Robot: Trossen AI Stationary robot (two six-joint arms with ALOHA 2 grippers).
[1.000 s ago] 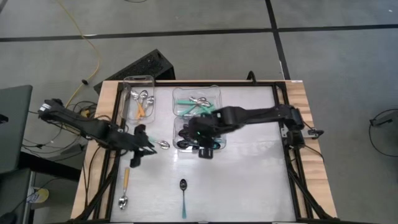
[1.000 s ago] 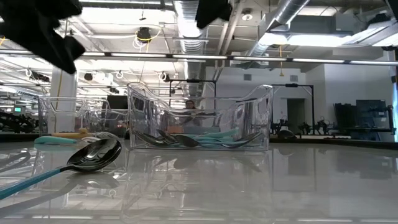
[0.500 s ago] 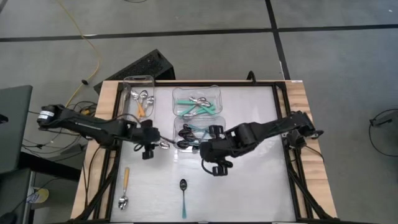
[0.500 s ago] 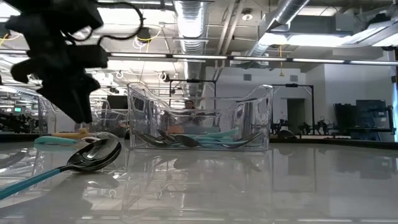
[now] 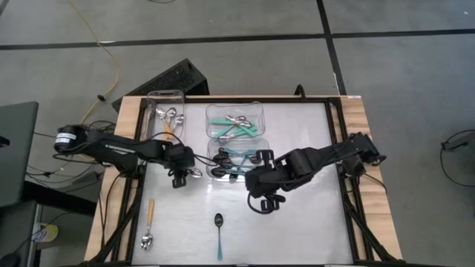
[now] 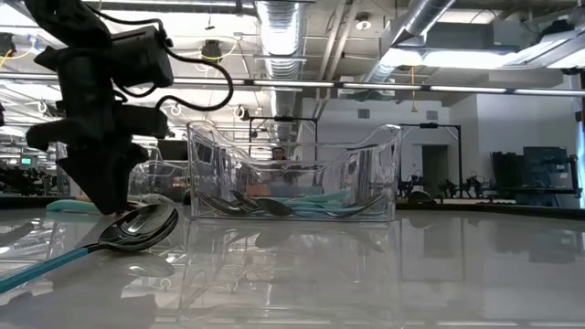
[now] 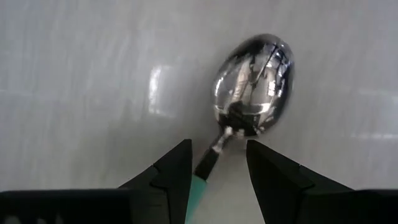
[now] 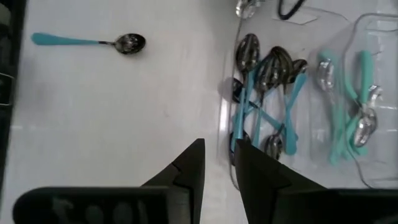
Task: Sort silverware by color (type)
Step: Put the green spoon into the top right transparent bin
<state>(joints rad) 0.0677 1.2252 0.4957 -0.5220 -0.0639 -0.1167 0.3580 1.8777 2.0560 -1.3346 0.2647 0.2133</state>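
Teal-handled spoon (image 7: 249, 93) between open left tool (image 7: 217, 163) fingers.

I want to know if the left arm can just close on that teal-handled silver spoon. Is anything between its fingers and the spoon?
Nothing visible stands in the way. The left gripper is open right over the teal-handled silver spoon, its fingers straddling the neck on bare table.

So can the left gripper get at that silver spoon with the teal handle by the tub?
Probably yes. The left gripper hangs right over the silver spoon, open fingers straddling its teal neck, with nothing between; the clear tub sits beside it.
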